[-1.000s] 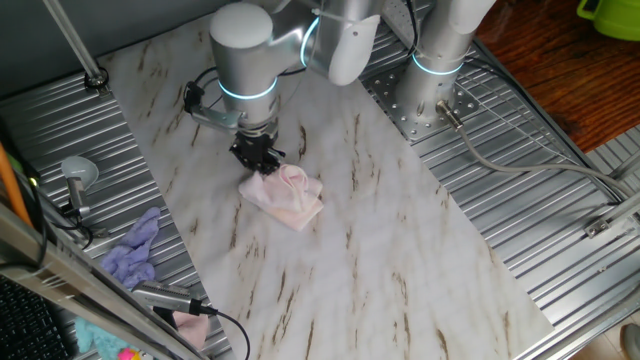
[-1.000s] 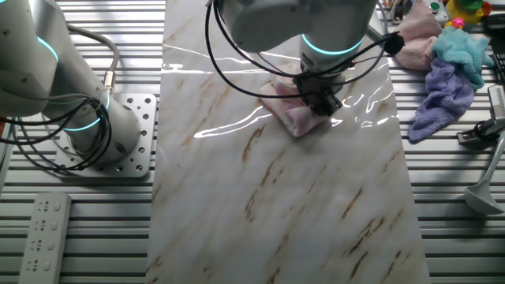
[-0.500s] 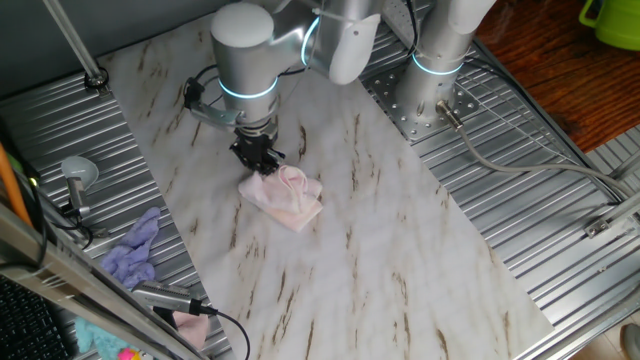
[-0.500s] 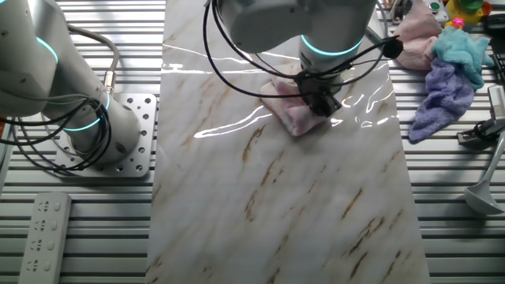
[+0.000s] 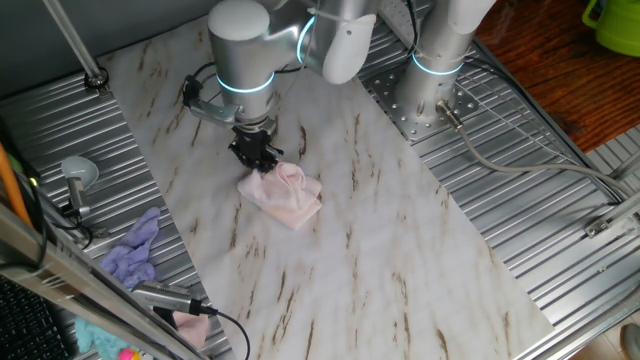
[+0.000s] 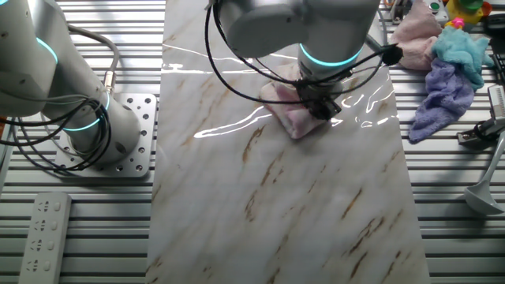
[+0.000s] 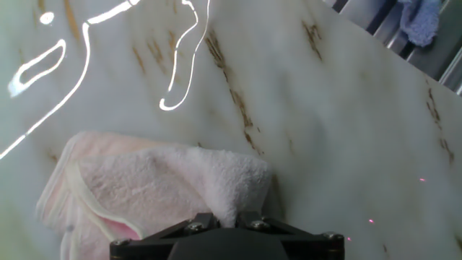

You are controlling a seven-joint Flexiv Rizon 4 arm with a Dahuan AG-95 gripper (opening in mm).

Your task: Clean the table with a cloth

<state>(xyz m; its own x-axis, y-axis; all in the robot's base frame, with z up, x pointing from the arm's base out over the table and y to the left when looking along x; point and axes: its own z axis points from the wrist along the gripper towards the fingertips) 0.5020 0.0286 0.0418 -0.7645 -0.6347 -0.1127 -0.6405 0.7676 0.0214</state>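
Note:
The pale pink cloth (image 5: 288, 193) lies bunched on the white marble-patterned table (image 5: 380, 240). My gripper (image 5: 257, 157) points down at the cloth's left edge and is shut on a fold of it. In the other fixed view the gripper (image 6: 319, 105) pinches the cloth (image 6: 289, 115) at its right side. In the hand view the cloth (image 7: 151, 184) fills the lower left, and a fold of it runs up between the two jaws of the gripper (image 7: 227, 219) on the table (image 7: 346, 144).
A lavender rag (image 5: 133, 252) lies on the ribbed metal left of the table, near a tool with a cable (image 5: 170, 298). In the other fixed view a purple rag (image 6: 438, 99), teal fabric (image 6: 461, 47) and pink fabric (image 6: 417, 33) lie at the right. A second arm's base (image 5: 435, 85) stands behind.
The gripper has stayed where it was with the cloth's edge in it. The cloth has barely moved.

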